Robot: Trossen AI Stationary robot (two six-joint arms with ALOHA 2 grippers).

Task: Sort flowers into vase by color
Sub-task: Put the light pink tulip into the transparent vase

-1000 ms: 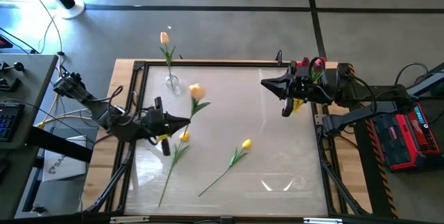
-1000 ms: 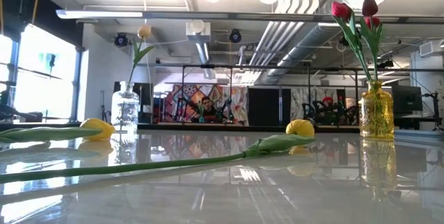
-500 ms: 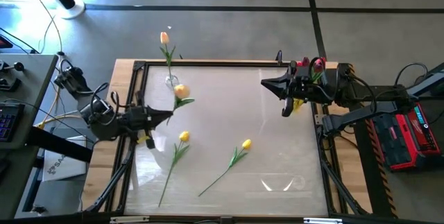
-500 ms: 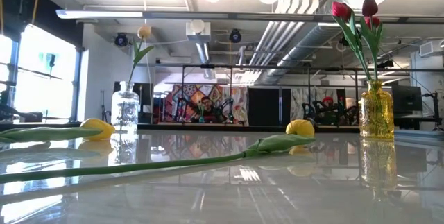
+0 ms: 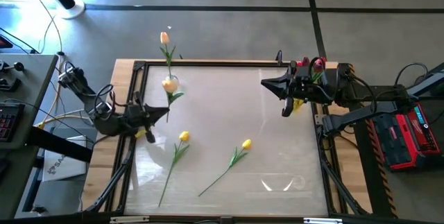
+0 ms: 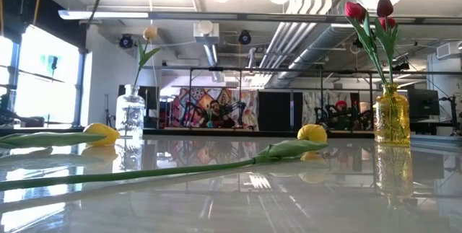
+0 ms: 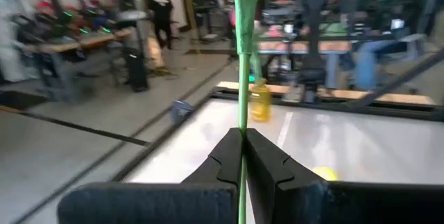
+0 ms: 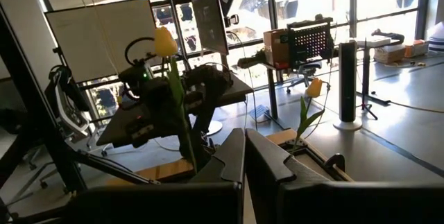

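Left gripper [image 5: 165, 110]: jaws clamped on the thin green stem of a yellow-orange tulip [image 5: 169, 85], seen pinched between the two dark fingers [image 7: 225, 156] in the left wrist view; poised just in front of the clear vase [image 5: 171, 80], near the desk's left rail.

Held tulip: head raised right over the clear vase in the high view, stem running up out of the jaws.

Clear vase: at the far-left part of the desk [image 5: 277, 134]; already carrying one orange tulip [image 5: 164, 38] on a long stem, upright in the low view [image 6: 131, 115].

Right gripper [image 5: 268, 83]: jaws together on nothing, waiting over the desk's far-right side, well apart from the clear vase.

Amber vase [image 6: 392, 118]: far-right corner of the desk, across the desk from the clear vase, partly hidden by the right arm from above; three red and maroon tulips [image 6: 370, 15] standing in it.

Loose tulips: two yellow ones lying flat on the glossy white desk, in front of the clear vase; one [image 5: 183, 136] nearer the left gripper with its stem trailing toward the front edge, the other [image 5: 246, 143] toward mid-desk, stem likewise angled front-left.

Beyond the desk: a red case [image 5: 406, 135] on the right arm's side; a person [image 7: 161, 12] standing far off in the room, seen from the left wrist.
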